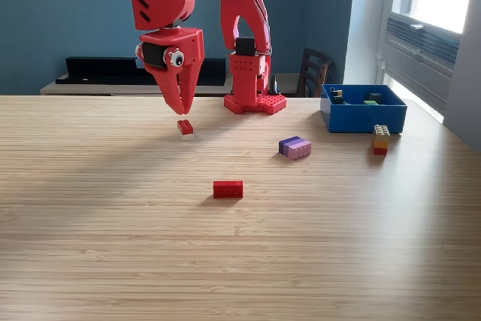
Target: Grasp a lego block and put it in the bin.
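Item: my pincer (180,107), red, pointing down, jaws together at the tips, holding nothing that I can see, clear of the table (113,246). Just below it: small red-and-white block (185,128). Mid-table: red brick (228,189). Towards the exterior view's right: purple block (294,147), then blue bin (364,117) with pieces inside, a yellow-and-red stack (380,140) just before it.

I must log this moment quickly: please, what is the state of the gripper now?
Gripper: closed, holding nothing; it hangs above the small red-and-white block, not touching it.
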### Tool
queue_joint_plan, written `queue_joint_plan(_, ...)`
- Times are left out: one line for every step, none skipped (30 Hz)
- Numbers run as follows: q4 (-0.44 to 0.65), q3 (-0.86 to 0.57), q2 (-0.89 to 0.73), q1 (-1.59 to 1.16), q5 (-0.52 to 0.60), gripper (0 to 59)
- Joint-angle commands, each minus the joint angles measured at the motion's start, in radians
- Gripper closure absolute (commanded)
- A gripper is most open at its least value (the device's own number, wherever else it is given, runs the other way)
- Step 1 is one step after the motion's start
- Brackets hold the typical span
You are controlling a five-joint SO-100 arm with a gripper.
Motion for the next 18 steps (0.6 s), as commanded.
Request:
queue_joint_plan(-0.017,-0.029,0.123,0.048,0.032,58.3)
queue_joint_plan(-0.018,-0.021,0.126,0.057,0.035,58.3)
queue_joint_plan(-0.018,-0.017,0.126,0.064,0.038,58.3)
queue_joint_plan(-0.018,-0.015,0.126,0.074,0.038,58.2)
queue_joint_plan(-0.018,-0.015,0.126,0.081,0.038,58.2)
queue_joint_plan(-0.018,-0.011,0.127,0.089,0.038,58.1)
queue_joint_plan(-0.021,0.003,0.127,0.095,0.035,58.1)
queue_joint_plan(-0.026,0.020,0.127,0.100,0.032,58.1)
queue_joint_plan(-0.026,0.038,0.127,0.104,0.029,58.0)
queue_joint_plan(-0.026,0.052,0.127,0.107,0.026,58.0)
queue_joint_plan(-0.026,0.067,0.129,0.109,0.025,58.0)
queue_joint_plan(-0.026,0.072,0.132,0.112,0.021,58.0)
queue_joint_plan(-0.021,0.072,0.133,0.115,0.017,58.0)
queue_joint_plan(-0.021,0.078,0.141,0.115,0.012,58.0)
queue_joint_plan(-0.026,0.094,0.158,0.115,0.009,58.0)
queue_joint_plan(-0.028,0.114,0.181,0.115,0.003,58.0)
queue_joint_plan(-0.032,0.135,0.209,0.115,-0.002,57.2)
queue_joint_plan(-0.034,0.153,0.236,0.117,-0.009,56.0)
